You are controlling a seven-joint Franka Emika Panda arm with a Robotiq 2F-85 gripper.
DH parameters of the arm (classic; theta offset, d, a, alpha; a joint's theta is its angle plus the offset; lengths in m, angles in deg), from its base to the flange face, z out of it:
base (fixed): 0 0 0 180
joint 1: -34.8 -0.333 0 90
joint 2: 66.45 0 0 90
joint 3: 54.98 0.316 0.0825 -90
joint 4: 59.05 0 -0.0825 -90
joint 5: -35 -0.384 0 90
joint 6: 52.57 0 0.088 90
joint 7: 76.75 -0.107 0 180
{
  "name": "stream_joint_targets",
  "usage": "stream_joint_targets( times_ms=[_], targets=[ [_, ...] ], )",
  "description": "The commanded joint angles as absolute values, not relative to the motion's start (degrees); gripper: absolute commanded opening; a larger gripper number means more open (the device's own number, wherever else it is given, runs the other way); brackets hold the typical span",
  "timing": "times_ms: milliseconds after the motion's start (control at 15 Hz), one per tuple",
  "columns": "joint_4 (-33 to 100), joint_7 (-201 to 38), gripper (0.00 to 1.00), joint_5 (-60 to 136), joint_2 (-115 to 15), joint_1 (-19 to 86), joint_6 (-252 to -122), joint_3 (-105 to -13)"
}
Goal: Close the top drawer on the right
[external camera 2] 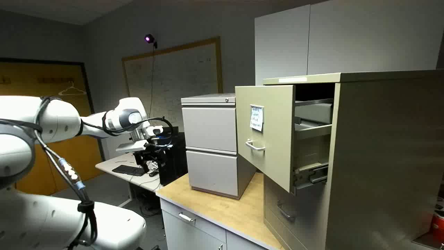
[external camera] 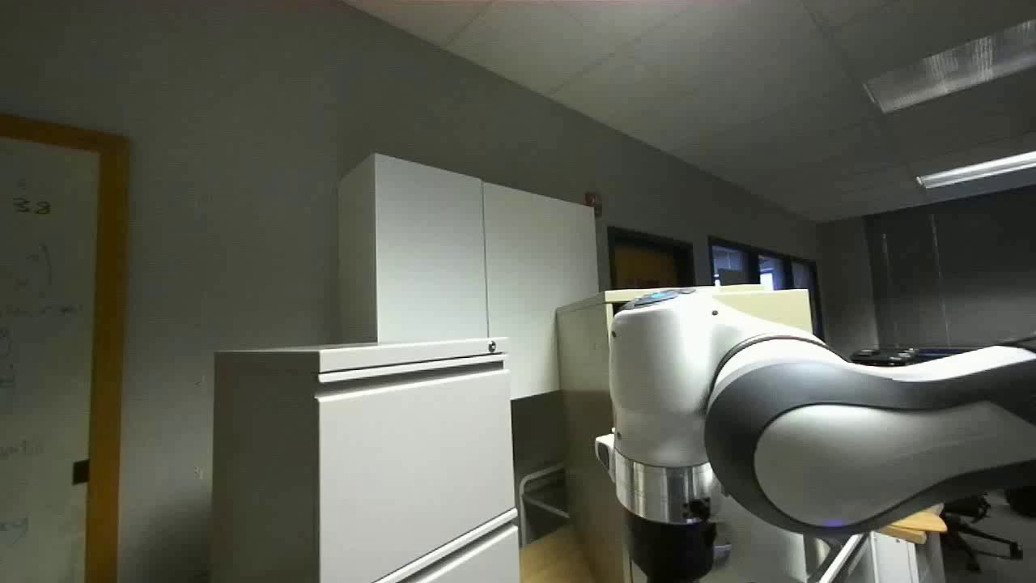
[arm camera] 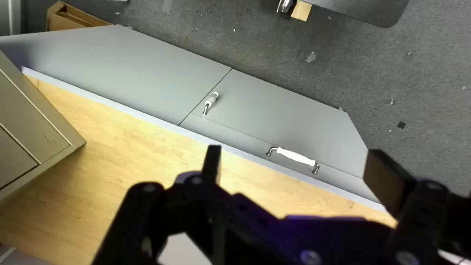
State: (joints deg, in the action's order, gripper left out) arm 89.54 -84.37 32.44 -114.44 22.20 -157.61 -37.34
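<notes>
The top drawer of the tall beige filing cabinet stands pulled out in an exterior view. Its flat front carries a handwritten label and a silver handle; grey items show inside. My gripper hangs pointing down, well to the left of the drawer and apart from it. In another exterior view the arm covers much of the beige cabinet, and the fingers are below the frame. In the wrist view my gripper is open and empty above the wooden counter. I cannot make out the top drawer there.
A white two-drawer cabinet stands on the wooden counter, left of the beige one; it also shows in an exterior view. A desk with a keyboard is behind the gripper. White wall cabinets hang above.
</notes>
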Motion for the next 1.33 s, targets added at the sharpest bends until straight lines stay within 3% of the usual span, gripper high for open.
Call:
stream_joint_targets(
  times_ms=[0, 867, 933, 1067, 1267],
  targets=[
    [89.43, -84.71, 1.00, 32.80, -114.29, 21.68, -157.59, -37.74],
    [87.20, -86.01, 1.00, 36.56, -114.28, 22.95, -159.28, -36.17],
    [86.90, -86.29, 0.75, 38.05, -114.65, 23.35, -160.19, -35.76],
    [86.59, -87.48, 0.68, 41.50, -115.26, 24.31, -162.10, -34.98],
    [86.78, -90.37, 0.43, 47.94, -116.57, 26.78, -165.11, -33.95]
  ],
)
